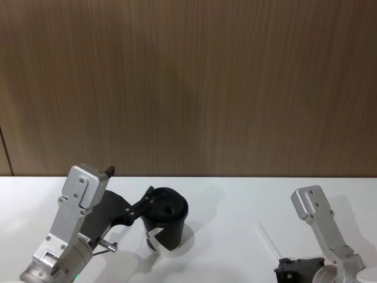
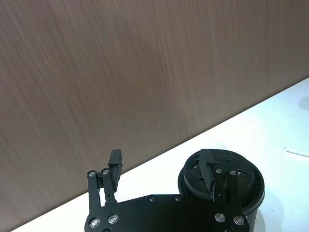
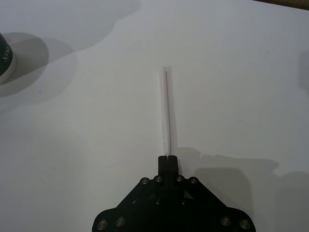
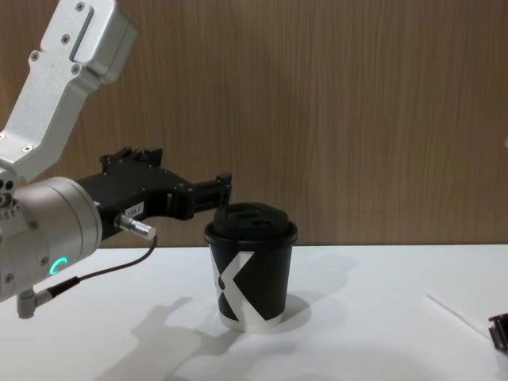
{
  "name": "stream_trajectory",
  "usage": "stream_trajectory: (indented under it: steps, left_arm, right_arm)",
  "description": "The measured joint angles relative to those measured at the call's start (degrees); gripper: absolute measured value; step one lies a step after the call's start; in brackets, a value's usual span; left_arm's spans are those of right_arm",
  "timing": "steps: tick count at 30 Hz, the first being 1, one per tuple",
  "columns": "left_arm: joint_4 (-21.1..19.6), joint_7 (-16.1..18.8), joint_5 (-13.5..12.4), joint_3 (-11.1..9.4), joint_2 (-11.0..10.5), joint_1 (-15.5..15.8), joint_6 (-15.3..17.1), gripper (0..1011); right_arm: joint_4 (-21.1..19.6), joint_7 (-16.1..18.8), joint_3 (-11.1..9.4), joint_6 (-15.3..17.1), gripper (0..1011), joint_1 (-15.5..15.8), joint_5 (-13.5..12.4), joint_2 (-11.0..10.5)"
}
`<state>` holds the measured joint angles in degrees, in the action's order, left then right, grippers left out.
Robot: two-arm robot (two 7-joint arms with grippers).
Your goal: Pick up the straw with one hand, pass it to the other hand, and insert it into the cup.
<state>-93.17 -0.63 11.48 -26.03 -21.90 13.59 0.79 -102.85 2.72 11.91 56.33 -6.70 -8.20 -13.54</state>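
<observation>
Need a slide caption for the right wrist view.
Right tool shut on one end of the white straw, which lies along the white table.

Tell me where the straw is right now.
The straw lies along the white table on the robot's right, its near end pinched in the right hand, well right of the cup.

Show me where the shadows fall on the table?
Chest view: the cup and the left hand above it throw soft grey shadows on the white table, the cup's to its right, the hand's to the left of the cup. Right wrist view: the right hand, shut on the straw, darkens the table beside it.
</observation>
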Motion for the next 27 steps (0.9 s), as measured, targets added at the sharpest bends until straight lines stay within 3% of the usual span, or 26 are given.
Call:
stream_trajectory:
  steps: [16,27]
  left_arm:
    - [0.0,0.0,0.0,0.0,0.0,0.0,0.0,1002]
    - [0.0,0.0,0.0,0.0,0.0,0.0,0.0,1002]
  right_arm:
    - [-2.3,1.7,-2.5,-4.7,0,0.1,-0.8,0.7]
    - [-5.1,5.6,-5.8,-11.5,0,0.5,-4.6,2.0]
